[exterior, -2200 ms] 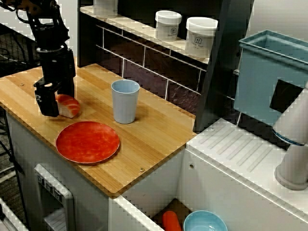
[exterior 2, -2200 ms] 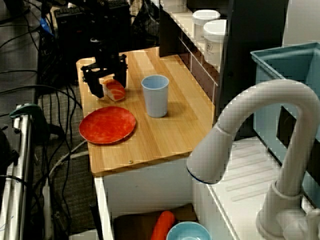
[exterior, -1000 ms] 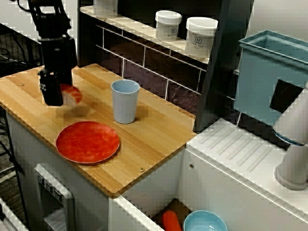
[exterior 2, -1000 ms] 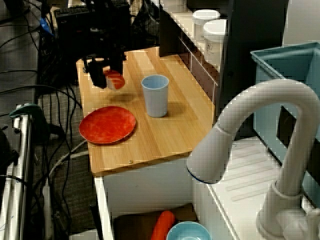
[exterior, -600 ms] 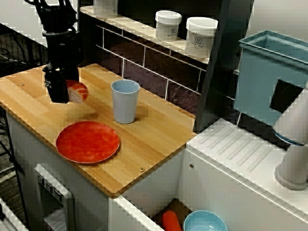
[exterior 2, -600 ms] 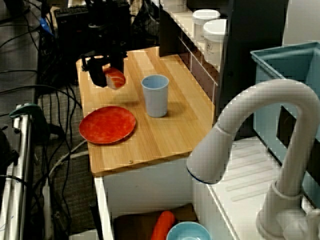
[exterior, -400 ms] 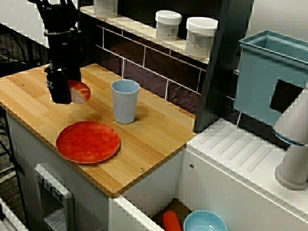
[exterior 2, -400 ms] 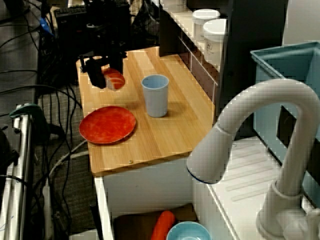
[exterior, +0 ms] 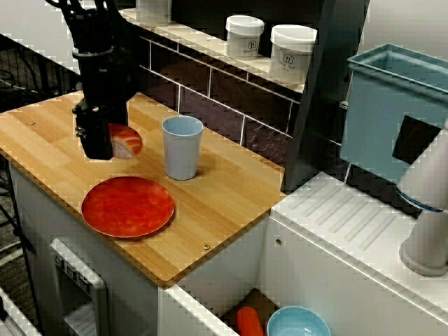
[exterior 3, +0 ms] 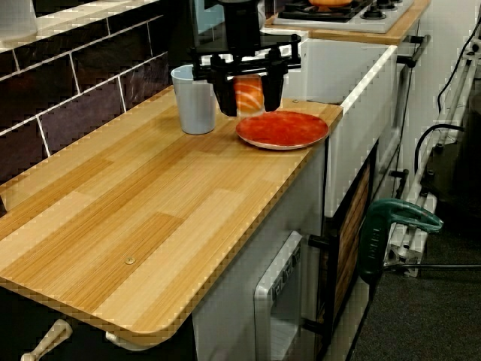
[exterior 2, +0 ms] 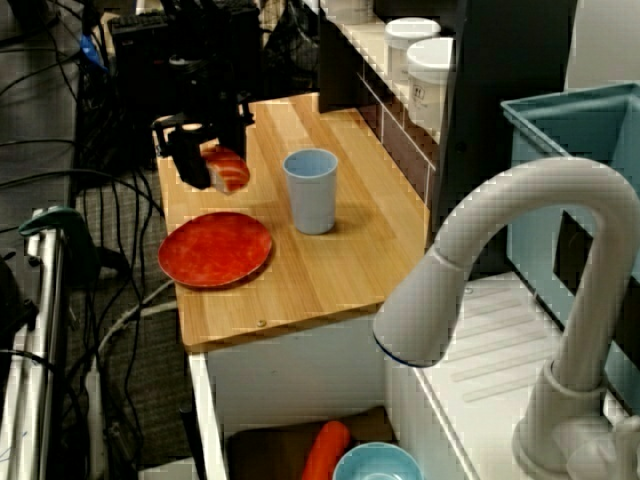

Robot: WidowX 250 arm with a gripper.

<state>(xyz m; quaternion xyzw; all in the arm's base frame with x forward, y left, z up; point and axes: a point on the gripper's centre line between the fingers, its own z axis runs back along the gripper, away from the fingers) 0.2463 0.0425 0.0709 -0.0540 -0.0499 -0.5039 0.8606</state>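
Observation:
My black gripper (exterior: 112, 143) is shut on a piece of salmon sushi (exterior: 127, 141), orange on a white base, and holds it a little above the wooden counter (exterior: 224, 203). The sushi hangs just past the far rim of a red plate (exterior: 127, 206) and to the left of a light blue cup (exterior: 182, 147). In the view over the faucet, the gripper (exterior 2: 212, 168) and sushi (exterior 2: 230, 171) hover just beyond the plate (exterior 2: 214, 249). In the view along the counter, both fingers clamp the sushi (exterior 3: 248, 94) between the cup (exterior 3: 193, 98) and the plate (exterior 3: 282, 128).
Two white jars (exterior: 244, 35) (exterior: 292, 52) stand on the tiled ledge behind the counter. A blue bin (exterior: 392, 105) and a white faucet (exterior 2: 520, 300) are by the sink on the right. A blue bowl (exterior: 297, 323) and an orange item (exterior: 248, 322) lie low in front.
The gripper lifted the sushi off the counter and carried it right, toward the cup and the plate's far rim. Plate and cup have not moved.

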